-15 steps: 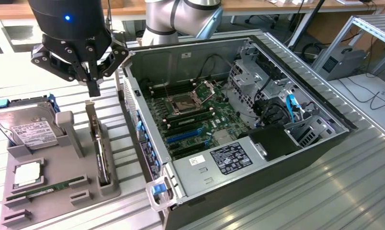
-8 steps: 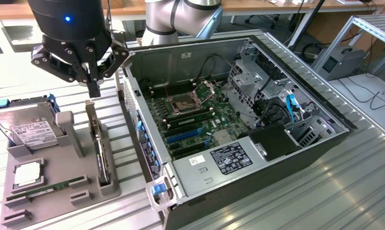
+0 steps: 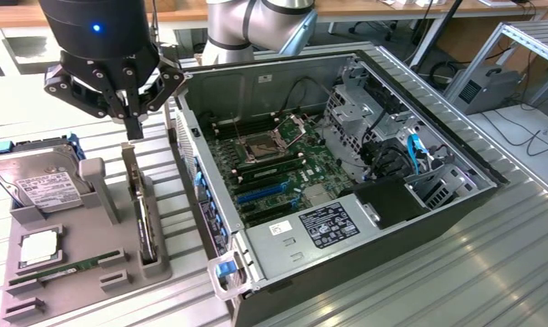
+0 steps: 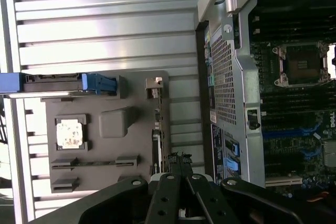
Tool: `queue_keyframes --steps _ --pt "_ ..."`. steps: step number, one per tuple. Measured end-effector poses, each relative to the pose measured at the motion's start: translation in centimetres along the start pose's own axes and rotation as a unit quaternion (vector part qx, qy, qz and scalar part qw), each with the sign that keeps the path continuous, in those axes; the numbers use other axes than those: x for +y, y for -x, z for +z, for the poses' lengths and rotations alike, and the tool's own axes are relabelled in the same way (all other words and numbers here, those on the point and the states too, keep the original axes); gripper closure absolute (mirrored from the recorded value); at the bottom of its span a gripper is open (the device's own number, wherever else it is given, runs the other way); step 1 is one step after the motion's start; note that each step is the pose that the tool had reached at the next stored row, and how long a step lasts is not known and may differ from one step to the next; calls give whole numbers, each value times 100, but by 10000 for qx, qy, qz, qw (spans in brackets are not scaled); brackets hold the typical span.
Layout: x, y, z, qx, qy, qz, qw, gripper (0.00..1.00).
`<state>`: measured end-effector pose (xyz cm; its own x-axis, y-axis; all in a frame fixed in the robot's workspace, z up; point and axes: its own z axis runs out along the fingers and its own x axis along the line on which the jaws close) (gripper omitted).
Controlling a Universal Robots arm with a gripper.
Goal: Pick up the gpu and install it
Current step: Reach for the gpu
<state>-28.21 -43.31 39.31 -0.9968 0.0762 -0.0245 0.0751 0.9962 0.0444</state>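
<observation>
The gpu (image 3: pixel 141 211) is a thin dark card standing on edge in a slot of the grey holder tray (image 3: pixel 74 293), its silver bracket end toward the back. My gripper (image 3: pixel 134 127) hangs just above that bracket end, fingers pressed together and holding nothing, with a small gap to the card. Seen from the wrist, the gpu (image 4: pixel 156 135) is a narrow strip running away from my shut gripper (image 4: pixel 178 160). The open computer case (image 3: pixel 456 157) lies at the exterior view's right, showing its motherboard (image 3: pixel 274 170) with blue expansion slots (image 3: pixel 260 194).
On the same tray sit a silver hard drive (image 3: pixel 37 180) with a white label, a processor chip (image 3: pixel 39 248) and a green memory stick (image 3: pixel 65 271). The case's perforated rear wall (image 3: pixel 197 184) stands close beside the gpu. Ribbed metal tabletop (image 3: pixel 420 286) surrounds everything.
</observation>
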Motion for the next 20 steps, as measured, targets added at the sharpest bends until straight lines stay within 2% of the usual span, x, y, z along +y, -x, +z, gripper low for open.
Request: queue_keyframes --steps 10,16,20 --pt "-75 6 -3 0 -2 0 10000 89" --pt "-203 15 -9 0 -7 0 10000 89" --pt "-221 17 -9 -1 -7 0 10000 89"
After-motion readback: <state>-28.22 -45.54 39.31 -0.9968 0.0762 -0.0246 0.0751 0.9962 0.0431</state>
